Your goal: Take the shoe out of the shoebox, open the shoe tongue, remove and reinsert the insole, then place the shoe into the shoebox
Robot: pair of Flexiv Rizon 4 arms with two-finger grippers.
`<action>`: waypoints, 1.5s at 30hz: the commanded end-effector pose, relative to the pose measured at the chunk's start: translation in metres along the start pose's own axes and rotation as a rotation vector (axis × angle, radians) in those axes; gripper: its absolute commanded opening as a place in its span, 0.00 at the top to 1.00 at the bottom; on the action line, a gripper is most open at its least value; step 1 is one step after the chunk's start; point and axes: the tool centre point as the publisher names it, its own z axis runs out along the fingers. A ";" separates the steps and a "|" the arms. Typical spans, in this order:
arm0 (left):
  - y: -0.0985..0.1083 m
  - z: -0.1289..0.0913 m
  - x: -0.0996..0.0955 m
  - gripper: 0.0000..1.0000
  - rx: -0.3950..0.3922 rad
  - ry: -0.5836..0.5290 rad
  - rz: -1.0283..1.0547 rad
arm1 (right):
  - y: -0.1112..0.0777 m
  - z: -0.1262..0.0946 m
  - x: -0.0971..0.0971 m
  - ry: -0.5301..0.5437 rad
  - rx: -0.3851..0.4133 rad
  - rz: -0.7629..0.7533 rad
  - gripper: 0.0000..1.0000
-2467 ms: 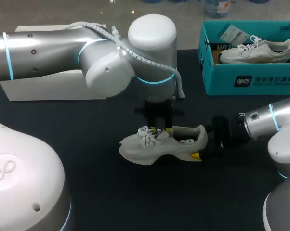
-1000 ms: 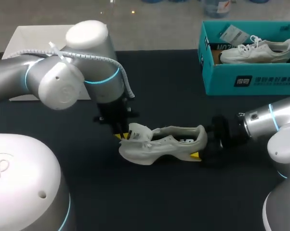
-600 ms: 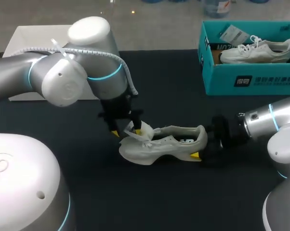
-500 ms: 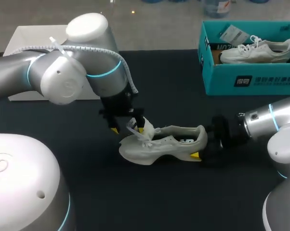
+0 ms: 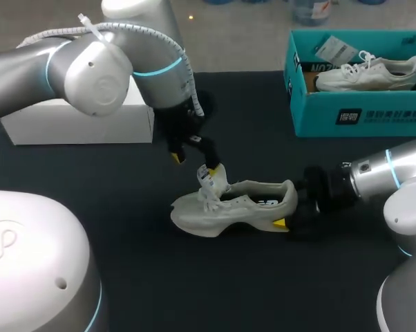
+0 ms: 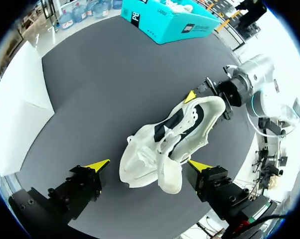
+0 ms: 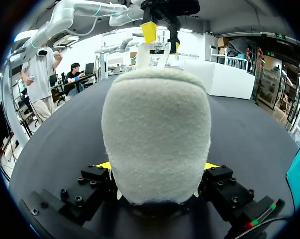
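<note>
Lying upright on the table [image 5: 125, 228], the shoe [image 5: 232, 204] has its heel pinched between the right gripper's [image 7: 157, 167] fingers. The left gripper [image 5: 192, 164] hovers above the laces, fingers spread wide; one tip seems to touch the raised tongue [image 5: 213, 176]. The shoebox [image 5: 353, 114] stands well apart.

You have the pale grey-white shoe [image 5: 232, 206] standing on its sole mid-table, toe to the left and heel to the right, its tongue [image 5: 215, 177] pulled upright above the loose laces, while the open teal shoebox [image 5: 360, 114] sits well apart at the far right, holding a second white shoe [image 5: 367, 72].
</note>
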 end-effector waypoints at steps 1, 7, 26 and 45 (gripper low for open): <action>-0.003 -0.004 0.012 0.00 -0.079 -0.267 1.060 | -0.001 0.002 0.000 -0.002 0.003 -0.001 1.00; -0.003 -0.004 0.012 0.00 -0.079 -0.267 1.060 | -0.001 0.002 0.000 -0.002 0.003 -0.001 1.00; -0.009 -0.009 0.048 1.00 -0.036 -0.246 1.034 | -0.001 0.002 0.000 -0.002 0.003 -0.001 1.00; -0.044 0.045 0.097 1.00 -0.010 -0.208 1.019 | -0.001 0.002 0.000 -0.002 0.003 -0.001 1.00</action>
